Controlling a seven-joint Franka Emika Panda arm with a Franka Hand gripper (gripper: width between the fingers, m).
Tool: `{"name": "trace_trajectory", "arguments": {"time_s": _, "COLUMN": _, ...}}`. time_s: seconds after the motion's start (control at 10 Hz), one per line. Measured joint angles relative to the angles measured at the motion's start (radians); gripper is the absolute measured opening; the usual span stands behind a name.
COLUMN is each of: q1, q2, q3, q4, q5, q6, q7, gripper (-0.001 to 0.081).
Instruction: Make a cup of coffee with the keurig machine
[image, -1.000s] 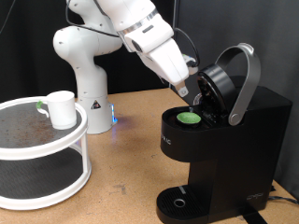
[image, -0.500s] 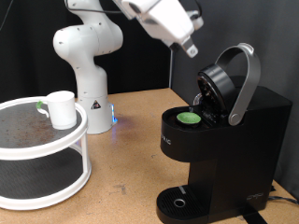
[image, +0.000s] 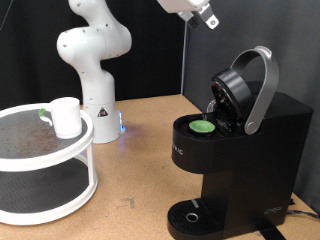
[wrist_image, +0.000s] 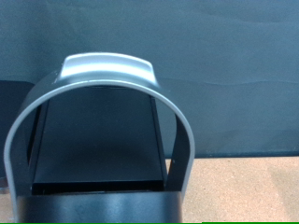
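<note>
The black keurig machine (image: 245, 150) stands at the exterior view's right with its lid raised by the grey-silver handle (image: 262, 85). A pod with a green top (image: 203, 126) sits in the open holder. The white cup (image: 65, 116) stands on the top tier of a white round stand (image: 45, 165) at the exterior view's left. My gripper (image: 208, 18) is at the exterior view's top edge, high above the machine; only its fingertips show, and nothing shows between them. In the wrist view the handle (wrist_image: 103, 70) arches over the machine's black body (wrist_image: 93, 140); the fingers do not show there.
The white robot base (image: 95, 70) stands behind the stand on the brown tabletop (image: 140, 170). The round drip tray (image: 190, 216) is at the machine's foot. A dark curtain forms the backdrop.
My gripper has risen from right beside the pod holder up to the exterior view's top edge. The pod stays in the holder, and the lid stays open.
</note>
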Motion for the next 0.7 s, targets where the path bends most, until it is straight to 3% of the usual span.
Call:
{"name": "trace_trajectory", "arguments": {"time_s": 0.3, "q1": 0.033, "q2": 0.011, "q3": 0.01, "q4": 0.016, "q5": 0.099, "q6": -0.013, "q7": 0.029, "gripper": 0.0807}}
{"name": "trace_trajectory", "arguments": {"time_s": 0.7, "q1": 0.068, "q2": 0.074, "q3": 0.088, "q4": 0.07, "q5": 0.106, "q6": 0.026, "q7": 0.144, "gripper": 0.0807}}
